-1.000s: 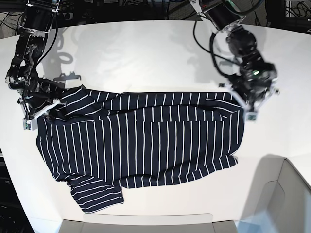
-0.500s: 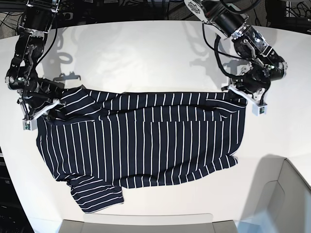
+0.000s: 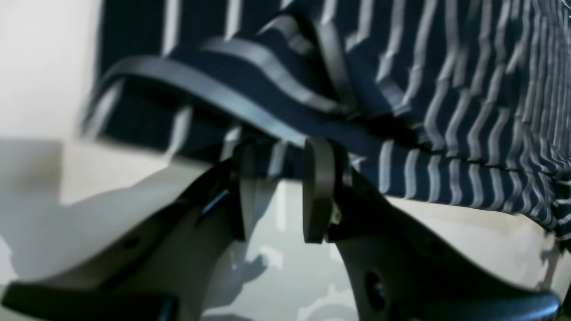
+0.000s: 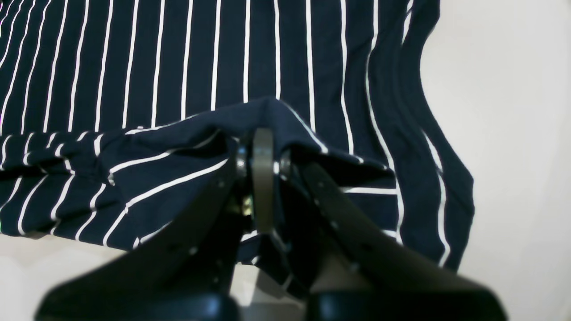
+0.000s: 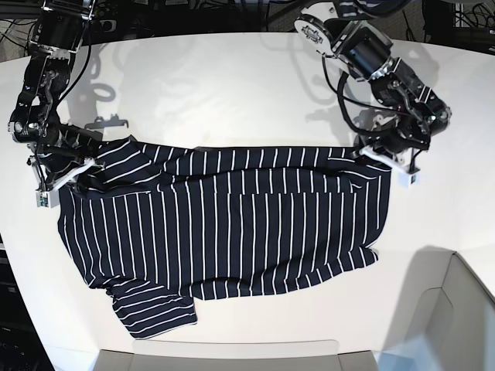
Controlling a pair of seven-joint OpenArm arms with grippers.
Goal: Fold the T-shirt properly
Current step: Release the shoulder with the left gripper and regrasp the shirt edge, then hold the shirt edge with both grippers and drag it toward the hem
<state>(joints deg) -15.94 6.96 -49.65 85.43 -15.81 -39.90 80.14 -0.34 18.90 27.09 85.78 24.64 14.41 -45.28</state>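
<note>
Base view: T-shirt [image 5: 232,224] spread mostly flat on white surface [image 5: 232,85], no fold made yet. At its far corners, right end effector [image 4: 263,147] clamped on a raised pinch of cloth, left end effector [image 3: 279,187] part-open at the hem, nothing held.

Bright overhead light throws soft arm shadows on the white table [image 5: 232,85]; the left wrist view is blurred.

Navy white-striped T-shirt [image 5: 232,224] spread flat, one corner lifted.
</note>
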